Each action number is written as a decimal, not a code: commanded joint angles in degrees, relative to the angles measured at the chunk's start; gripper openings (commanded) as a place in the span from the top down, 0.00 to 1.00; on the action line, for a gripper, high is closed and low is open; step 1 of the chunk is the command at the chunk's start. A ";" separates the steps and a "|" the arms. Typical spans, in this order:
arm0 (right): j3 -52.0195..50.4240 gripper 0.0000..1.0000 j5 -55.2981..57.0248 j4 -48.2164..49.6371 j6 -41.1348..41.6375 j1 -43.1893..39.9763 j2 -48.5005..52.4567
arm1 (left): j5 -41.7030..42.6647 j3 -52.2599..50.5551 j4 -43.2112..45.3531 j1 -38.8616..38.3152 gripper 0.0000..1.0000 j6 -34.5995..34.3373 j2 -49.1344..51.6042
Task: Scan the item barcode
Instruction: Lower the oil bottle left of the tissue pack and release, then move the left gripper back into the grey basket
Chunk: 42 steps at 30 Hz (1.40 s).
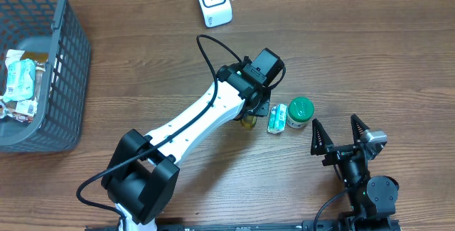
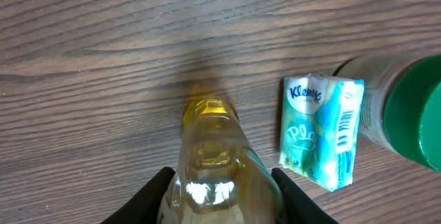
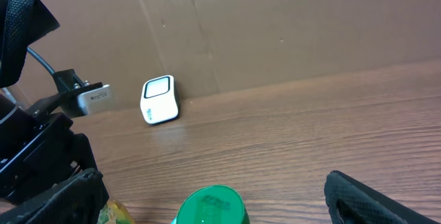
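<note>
Bottle (image 2: 213, 158) first: where do we have it?

We see it standing on the wood-grain counter (image 1: 370, 46), just left of the tissue pack (image 2: 320, 131). The left pincer (image 2: 222, 177) is closed on it, one black finger pressed against each side.

What can we say about its make?

It is clear, glossy plastic with a rounded body, yellowish liquid inside and a yellow far end. We can read no label on it from the left wrist view.

And the writing nearby?

The pack reads "Kleenex" in blue script. It is a soft, rectangular blue-and-white wrapper, with a barcode printed along its right edge. Touching it on the right is a pale, rounded jar (image 1: 300, 111) with a smooth green lid.

Do we see the scanner (image 1: 213, 1)?

Yes, it is a white, rounded block with a dark-framed window, at the far edge of the counter, well apart from the bottle.

And the other arm?

The right pincer (image 1: 334, 121) has its fingers spread wide, near the jar. A grey mesh basket (image 1: 71, 67) at far left holds white-and-green packets, their print too small for us to read.
</note>
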 commanded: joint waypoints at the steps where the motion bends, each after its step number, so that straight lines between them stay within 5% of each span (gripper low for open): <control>1: -0.59 0.00 0.31 0.22 0.00 -0.26 -0.46 | 2.38 -0.59 0.02 -0.02 0.64 -4.13 -0.22; 5: -0.59 0.00 0.31 0.24 0.00 -0.26 -0.46 | 1.66 -0.59 0.44 -0.02 0.49 -5.29 -0.22; 10: -0.59 0.00 0.31 0.24 0.00 -0.26 -0.46 | 1.64 -0.57 0.57 0.00 0.10 -4.94 -0.22; 13: -0.59 0.00 0.31 0.24 0.00 -0.26 -0.46 | 1.60 -0.50 1.22 0.00 0.02 -2.38 -0.24; 20: -0.59 0.00 0.31 0.24 0.00 -0.26 -0.46 | -4.13 4.15 2.60 0.48 0.00 4.70 -0.68; 27: -0.59 0.00 0.31 0.24 0.00 -0.26 -0.46 | -11.98 23.23 -4.52 4.70 0.00 12.41 -0.76; 29: -0.59 0.00 0.31 0.22 0.00 -0.26 -0.46 | -13.03 36.04 -10.32 9.60 0.00 16.83 -0.76; 34: -0.59 0.00 0.31 0.24 0.00 -0.26 -0.46 | -21.97 49.44 -15.76 18.14 0.00 20.04 -0.76; 42: -0.59 0.00 0.31 0.24 0.00 -0.26 -0.46 | -31.21 55.98 -19.19 34.71 0.00 24.11 -0.76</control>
